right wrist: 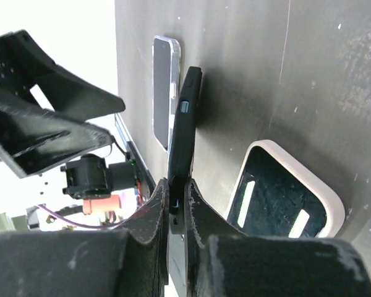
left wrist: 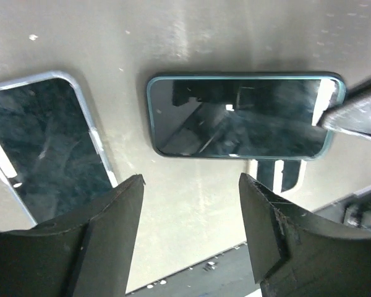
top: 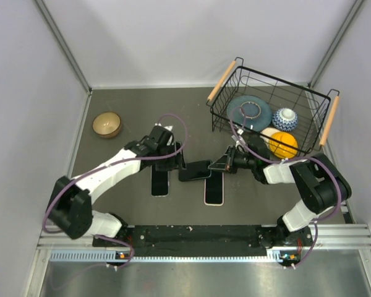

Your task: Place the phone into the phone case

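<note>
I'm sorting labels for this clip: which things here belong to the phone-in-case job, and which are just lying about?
Job: dark phone, pinched by the right gripper; white-rimmed case; silver-edged phone or case (cannot tell which); open left gripper.

Lying about: wooden bowl; wire basket holding a blue plate, a small bowl and an orange.

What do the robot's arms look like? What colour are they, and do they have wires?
The left arm and the right arm are both made of white tubes joined by chunky black joints. A thin purple cable loops along each one. The left gripper and the right gripper each have two black, wedge-shaped fingers.
</note>
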